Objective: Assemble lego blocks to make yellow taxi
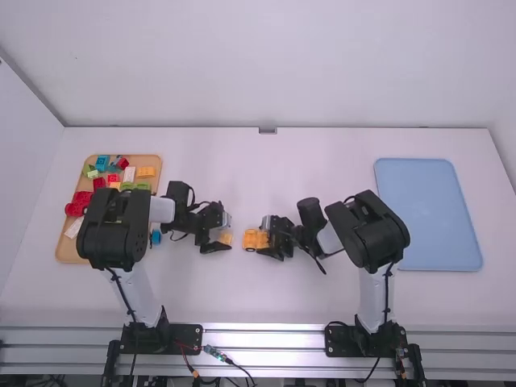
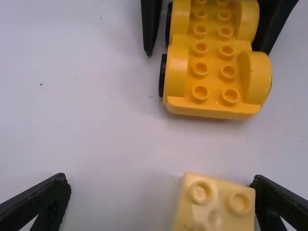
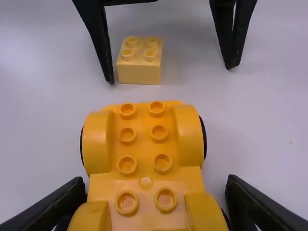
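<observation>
With 12 o'clock pointing away from the bases, the left gripper (image 1: 225,231) stands open around the pale yellow block (image 1: 226,239), which sits close beside its 6 o'clock finger. Just beyond, at the block's 3 o'clock, the yellow car base (image 1: 255,239) lies on the white table (image 1: 266,298), between the parted fingers of the right gripper (image 1: 270,236). The wooden tray (image 1: 69,251) of bricks is out towards 9 o'clock.

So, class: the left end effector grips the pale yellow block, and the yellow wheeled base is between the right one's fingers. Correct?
No: the left wrist view shows the left end effector open, fingers wide apart, the block near one of them. The rest holds.
</observation>
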Motion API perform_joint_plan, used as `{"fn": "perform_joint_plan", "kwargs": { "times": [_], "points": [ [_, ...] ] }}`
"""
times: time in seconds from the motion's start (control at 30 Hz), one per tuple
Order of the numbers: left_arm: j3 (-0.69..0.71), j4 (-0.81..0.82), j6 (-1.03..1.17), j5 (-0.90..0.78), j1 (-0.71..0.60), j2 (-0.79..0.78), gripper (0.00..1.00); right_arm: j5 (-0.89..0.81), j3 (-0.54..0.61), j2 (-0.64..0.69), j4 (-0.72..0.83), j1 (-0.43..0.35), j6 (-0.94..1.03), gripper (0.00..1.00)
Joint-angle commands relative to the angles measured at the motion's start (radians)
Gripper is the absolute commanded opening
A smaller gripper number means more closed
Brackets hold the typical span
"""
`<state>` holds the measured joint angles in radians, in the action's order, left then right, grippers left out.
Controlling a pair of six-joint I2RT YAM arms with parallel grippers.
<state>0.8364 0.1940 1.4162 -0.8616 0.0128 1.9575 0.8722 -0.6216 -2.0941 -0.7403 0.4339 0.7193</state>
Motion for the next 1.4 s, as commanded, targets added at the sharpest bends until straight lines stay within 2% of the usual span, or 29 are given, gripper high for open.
{"fn": "perform_joint_plan", "kwargs": {
  "times": [0.0,0.1,0.23,0.47,0.57,0.67,0.7,0.73,0.77,0.93,1.03,1.1,1.37],
  "points": [
    [0.014,0.075,0.068,0.133,-0.002,0.023,0.99,-0.024,0.000,-0.016,0.011,-0.001,0.011,0.74],
    [0.052,0.167,0.119,0.135,0.002,0.023,0.99,-0.027,0.000,-0.016,0.014,-0.001,0.010,0.73],
    [0.091,0.275,0.191,0.135,0.002,0.023,0.88,-0.028,0.001,-0.016,0.012,-0.001,0.010,0.73],
    [0.090,0.266,0.186,0.132,-0.003,0.023,0.82,-0.027,-0.001,-0.016,0.015,-0.001,0.010,0.73],
    [0.053,0.191,0.159,0.124,-0.003,0.023,0.70,-0.027,-0.001,-0.016,0.013,0.000,0.010,0.73],
    [0.040,0.153,0.125,0.125,-0.003,0.023,0.64,-0.028,0.000,-0.016,0.011,-0.003,0.010,0.73],
    [0.039,0.147,0.117,0.124,-0.002,0.023,0.61,-0.028,0.000,-0.016,0.012,-0.003,0.010,0.73],
    [0.039,0.149,0.119,0.124,0.002,0.023,0.52,-0.027,0.000,-0.016,0.013,-0.004,0.010,0.73],
    [0.039,0.149,0.118,0.122,0.004,0.023,0.51,-0.028,-0.001,-0.016,0.013,-0.004,0.009,0.73],
    [0.043,0.147,0.118,0.101,0.004,0.023,0.52,-0.028,0.000,-0.016,0.013,-0.001,0.010,0.73],
    [0.053,0.163,0.118,0.098,0.004,0.023,0.65,-0.028,0.000,-0.016,0.012,-0.003,0.010,0.73],
    [0.060,0.176,0.118,0.098,0.004,0.023,0.69,-0.027,-0.002,-0.016,0.015,-0.003,0.010,0.73],
    [0.114,0.255,0.122,0.096,0.004,0.023,0.70,-0.028,0.000,-0.016,0.013,0.000,0.010,0.73]
  ]
}}
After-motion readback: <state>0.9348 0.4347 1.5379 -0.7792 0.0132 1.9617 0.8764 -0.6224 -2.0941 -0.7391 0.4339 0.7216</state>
